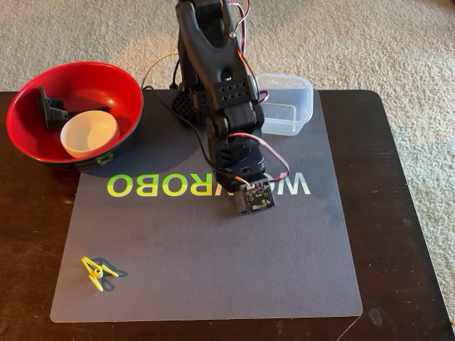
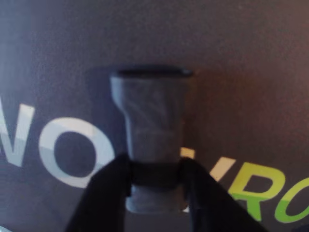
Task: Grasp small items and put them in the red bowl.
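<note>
Dark grey ribbed cylinder [image 2: 150, 140] is pinched between the two fingers of the gripper [image 2: 153, 176] in the wrist view; the fingers press against its lower part from either side, and its flared end points away from the camera over the printed lettering of the mat [image 2: 251, 58]. Whether the cylinder rests on the mat or is raised clear of it cannot be told. In the fixed view the black arm [image 1: 217, 78] reaches forward over the mat's middle, its wrist camera module [image 1: 254, 197] sitting above the lettering and hiding gripper and cylinder.

Red bowl [image 1: 92, 77] stands at the far left corner of the dark wooden bench [image 1: 405, 234], overlapping the mat's edge. Inside it lie the small white bowl [image 1: 88, 133], near the front wall, and the black scoop-shaped part [image 1: 51, 108], leaning against the left wall.

Clear square container [image 1: 288, 105] sits at the far right corner of the mat, just beside the arm's base. Yellow-green clip [image 1: 95, 271] lies near the front left corner of the mat, well apart from everything else.
</note>
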Available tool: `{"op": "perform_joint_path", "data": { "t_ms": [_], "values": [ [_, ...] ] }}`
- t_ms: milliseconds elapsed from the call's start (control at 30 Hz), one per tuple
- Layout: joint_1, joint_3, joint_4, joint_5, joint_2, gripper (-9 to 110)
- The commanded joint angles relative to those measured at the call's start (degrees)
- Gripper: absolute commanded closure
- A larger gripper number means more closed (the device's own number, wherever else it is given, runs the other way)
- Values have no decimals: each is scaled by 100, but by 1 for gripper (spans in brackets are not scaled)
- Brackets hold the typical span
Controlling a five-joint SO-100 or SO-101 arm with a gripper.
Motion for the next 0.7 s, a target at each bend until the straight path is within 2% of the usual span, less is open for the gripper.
{"op": "perform_joint_path", "data": {
  "t_ms": [0, 133, 367, 533, 667],
  "values": [
    [308, -132, -105, -105, -158, 101],
    [932, -88, -79, -185, 114, 101],
    [2101, 26, 88, -308, 1600, 101],
    [2821, 0, 132, -1556, 3340, 101],
    [3410, -229, 624, -2259, 4737, 101]
  ]
}}
